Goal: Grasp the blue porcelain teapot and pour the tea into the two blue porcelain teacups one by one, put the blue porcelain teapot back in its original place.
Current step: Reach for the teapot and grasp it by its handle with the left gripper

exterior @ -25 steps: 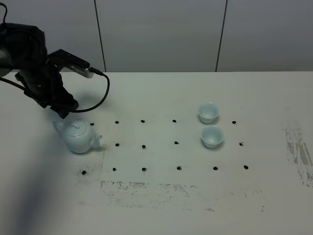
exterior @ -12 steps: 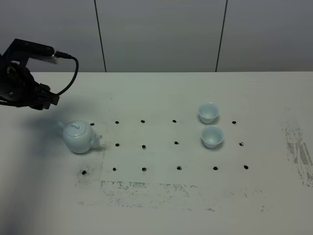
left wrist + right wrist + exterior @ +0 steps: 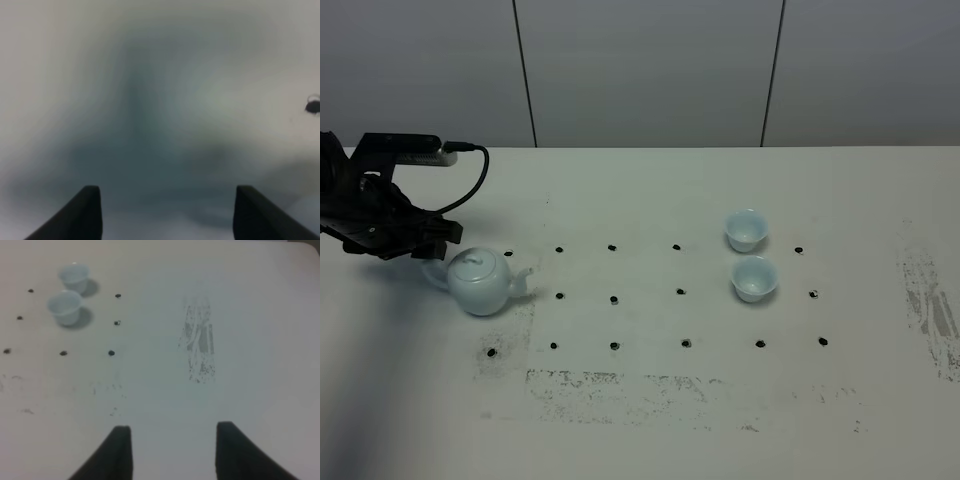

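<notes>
Left gripper (image 3: 432, 243) has dropped back beside the teapot (image 3: 480, 282) near the table's (image 3: 640, 430) left edge, jaws released; my right gripper (image 3: 172, 432) hangs parted, empty; I see open surface across to the teacups (image 3: 745, 229) (image 3: 754, 278)

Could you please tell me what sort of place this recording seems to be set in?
Probably a robotics lab test bench: a plain white table marked with a grid of black dots, worn scuff marks on it, and a bare grey panelled wall behind.

No readable text, label, brand, number or sign on anything in view.
</notes>
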You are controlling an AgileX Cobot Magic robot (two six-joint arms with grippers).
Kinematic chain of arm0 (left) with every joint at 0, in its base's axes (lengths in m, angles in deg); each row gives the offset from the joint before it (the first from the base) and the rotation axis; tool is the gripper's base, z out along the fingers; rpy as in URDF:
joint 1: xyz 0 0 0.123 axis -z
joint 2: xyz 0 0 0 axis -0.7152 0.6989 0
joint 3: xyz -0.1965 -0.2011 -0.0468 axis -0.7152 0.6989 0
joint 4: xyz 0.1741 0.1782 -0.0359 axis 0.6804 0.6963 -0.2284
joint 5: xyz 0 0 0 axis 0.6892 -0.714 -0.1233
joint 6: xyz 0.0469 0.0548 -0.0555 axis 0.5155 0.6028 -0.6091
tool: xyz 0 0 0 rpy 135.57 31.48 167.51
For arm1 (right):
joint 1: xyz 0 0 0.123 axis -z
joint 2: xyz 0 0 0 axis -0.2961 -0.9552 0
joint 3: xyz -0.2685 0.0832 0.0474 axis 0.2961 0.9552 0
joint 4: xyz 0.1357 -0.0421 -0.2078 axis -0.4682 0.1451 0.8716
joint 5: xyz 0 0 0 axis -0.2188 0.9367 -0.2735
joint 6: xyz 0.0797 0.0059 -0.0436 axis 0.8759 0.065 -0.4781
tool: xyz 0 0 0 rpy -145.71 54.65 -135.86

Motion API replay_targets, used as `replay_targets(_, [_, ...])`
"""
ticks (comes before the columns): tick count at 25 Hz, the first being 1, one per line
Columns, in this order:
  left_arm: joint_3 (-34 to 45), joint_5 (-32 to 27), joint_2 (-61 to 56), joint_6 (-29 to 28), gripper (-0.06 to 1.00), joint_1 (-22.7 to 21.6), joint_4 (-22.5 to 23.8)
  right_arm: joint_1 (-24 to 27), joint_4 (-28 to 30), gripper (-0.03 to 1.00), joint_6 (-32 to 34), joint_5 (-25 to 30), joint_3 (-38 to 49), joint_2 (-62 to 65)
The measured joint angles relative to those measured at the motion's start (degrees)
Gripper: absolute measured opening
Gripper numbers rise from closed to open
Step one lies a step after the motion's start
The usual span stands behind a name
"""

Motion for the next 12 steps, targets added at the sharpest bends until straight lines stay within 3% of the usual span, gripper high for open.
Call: replay_targets(12, [0.0, -13.0, 0.0, 7.1, 0.54, 0.0, 0.4, 0.0, 0.0, 0.37, 0.0, 0.0, 0.0, 0.0])
